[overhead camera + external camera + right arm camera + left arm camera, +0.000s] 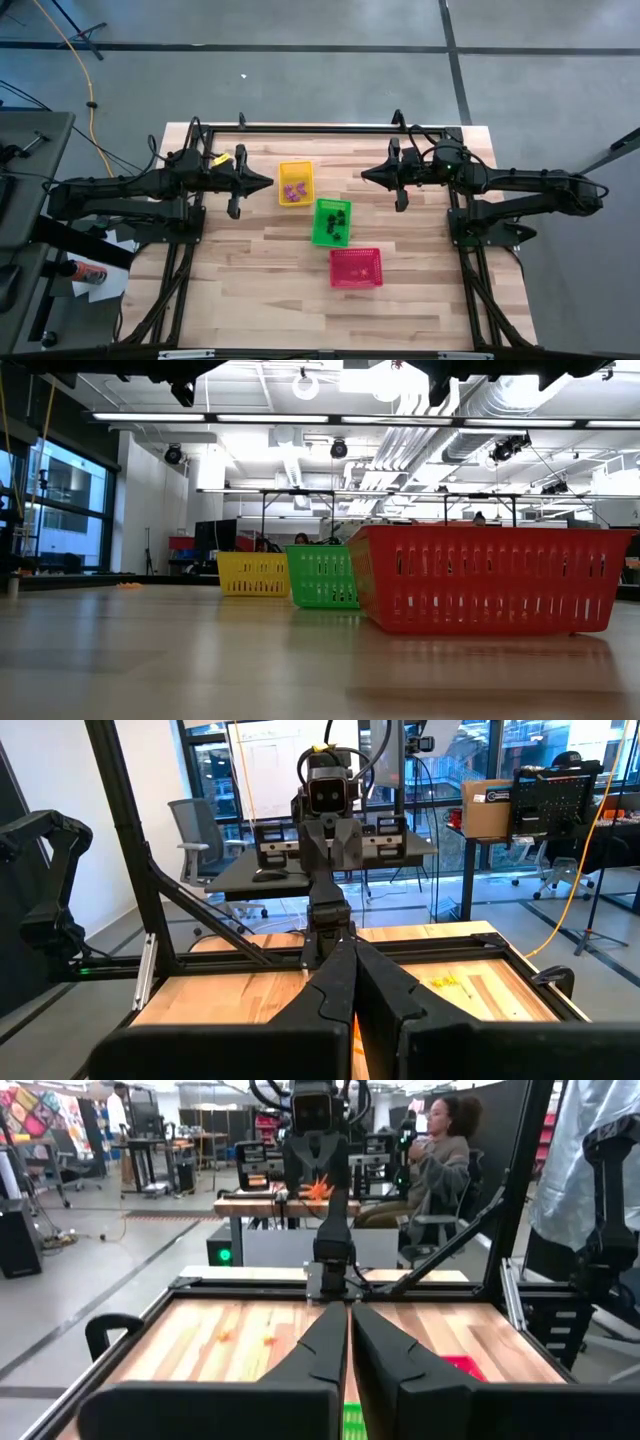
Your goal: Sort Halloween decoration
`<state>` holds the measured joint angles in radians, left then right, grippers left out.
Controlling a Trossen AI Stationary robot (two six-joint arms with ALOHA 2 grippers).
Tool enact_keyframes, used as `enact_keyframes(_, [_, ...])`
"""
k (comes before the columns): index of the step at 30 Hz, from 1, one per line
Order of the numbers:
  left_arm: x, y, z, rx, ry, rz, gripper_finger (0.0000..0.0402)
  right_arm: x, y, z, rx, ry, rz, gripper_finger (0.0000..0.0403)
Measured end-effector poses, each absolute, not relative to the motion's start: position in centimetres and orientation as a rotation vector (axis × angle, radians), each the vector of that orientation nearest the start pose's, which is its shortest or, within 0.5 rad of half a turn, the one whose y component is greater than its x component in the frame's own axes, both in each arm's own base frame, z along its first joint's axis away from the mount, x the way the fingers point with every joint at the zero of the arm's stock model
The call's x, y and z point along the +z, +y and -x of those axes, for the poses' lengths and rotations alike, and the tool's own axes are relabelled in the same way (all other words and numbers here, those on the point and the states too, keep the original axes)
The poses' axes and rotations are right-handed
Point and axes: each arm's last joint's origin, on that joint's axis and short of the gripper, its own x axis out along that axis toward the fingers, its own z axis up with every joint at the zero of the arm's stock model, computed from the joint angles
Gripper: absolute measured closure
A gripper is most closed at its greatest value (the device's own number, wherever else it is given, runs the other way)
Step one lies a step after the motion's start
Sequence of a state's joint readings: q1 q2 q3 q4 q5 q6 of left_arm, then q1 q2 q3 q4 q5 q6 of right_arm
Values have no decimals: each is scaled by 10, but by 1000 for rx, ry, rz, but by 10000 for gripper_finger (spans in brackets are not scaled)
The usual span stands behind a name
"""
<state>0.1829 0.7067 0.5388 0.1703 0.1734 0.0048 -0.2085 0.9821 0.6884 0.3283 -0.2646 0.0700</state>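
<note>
Both of my grippers hang above the back half of the table, pointing at each other across the baskets. My left gripper [268, 183] has its two dark fingers [310, 1355] pressed together, holding nothing, and its tip sits just beside the yellow basket [294, 183]. My right gripper [366, 176] is also closed and empty, its fingers [385, 995] meeting in a narrow wedge, a little apart from the green basket [332, 221].

Between my two grippers lie the Halloween trinkets. A few tiny purple trinkets [293, 190] sit in the yellow basket, close to my left fingertips. Small black trinkets [338, 220] lie in the green basket, nearer the front of the table than either gripper. I cannot make out any trinkets in the red basket [356, 267], which stands nearest the front edge, well apart from both grippers.

All three baskets are rectangular plastic mesh with slotted walls and a solid rim, seen clearly from table height. They run in a diagonal line, each just beside the next. The table [250, 290] is pale wood laid in long planks with a smooth, faintly glossy surface, framed by black metal bars.
</note>
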Motion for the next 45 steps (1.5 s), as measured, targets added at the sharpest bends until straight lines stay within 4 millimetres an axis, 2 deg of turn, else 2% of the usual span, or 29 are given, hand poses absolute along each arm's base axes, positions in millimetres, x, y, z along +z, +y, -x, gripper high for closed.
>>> enact_keyframes(37, [294,26,-165,44,-10,48,401,313,-37,-218,90,-29,-91,403])
enact_keyframes(40, [294,26,-165,44,-10,48,401,312,-32,-219,111,-14,-143,403])
enact_keyframes(45, [294,26,-165,43,-10,48,401,312,-7,-227,164,129,-173,403])
